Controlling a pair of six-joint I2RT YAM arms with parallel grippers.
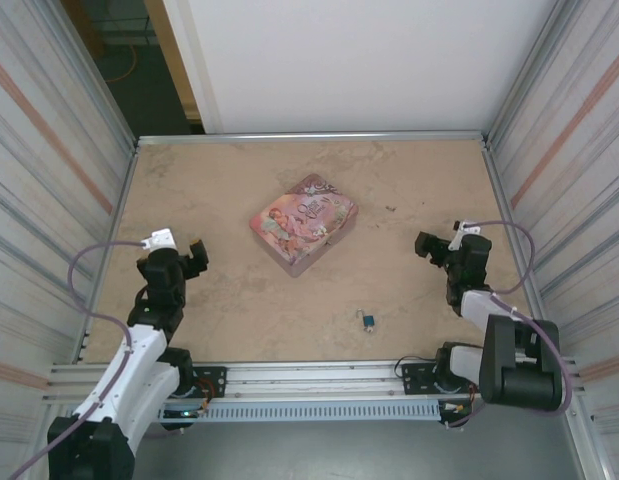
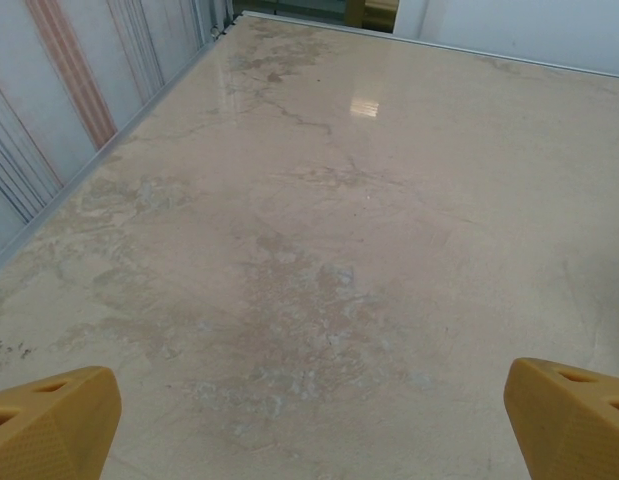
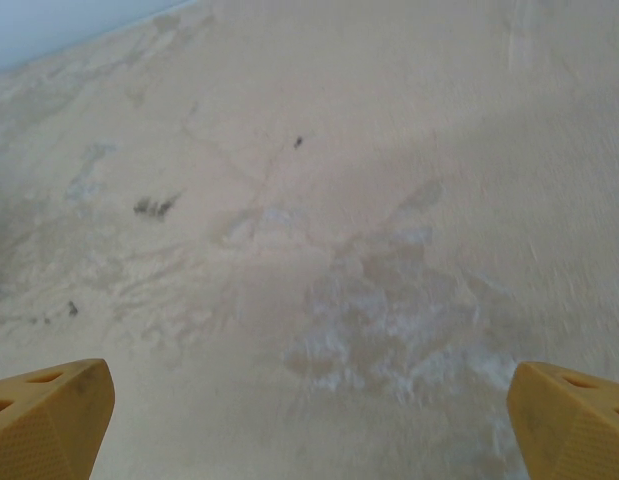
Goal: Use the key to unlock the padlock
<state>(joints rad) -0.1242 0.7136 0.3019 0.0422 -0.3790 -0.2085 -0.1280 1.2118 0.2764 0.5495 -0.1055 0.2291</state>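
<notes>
Overhead, the tiny blue-teal padlock [image 1: 368, 321] with its thin silvery shackle lies on the mottled beige tabletop [image 1: 219, 180] near the front edge, apart from the rectangular pink tin [image 1: 302, 223].

Left wrist: left gripper [image 2: 309, 425] spread wide, with blunt yellow fingertips [image 2: 49, 425].

Right wrist: right gripper [image 3: 309, 420] likewise spread.

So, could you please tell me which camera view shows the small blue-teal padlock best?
The top external view: the small blue-teal padlock lies whole near the front rail. Both wrist views face beige tabletop elsewhere.

I'm seeing the padlock [image 1: 367, 320] lying on the table [image 1: 239, 310], by its near edge. The tin [image 1: 303, 223] is sitting behind it, leftward.
</notes>
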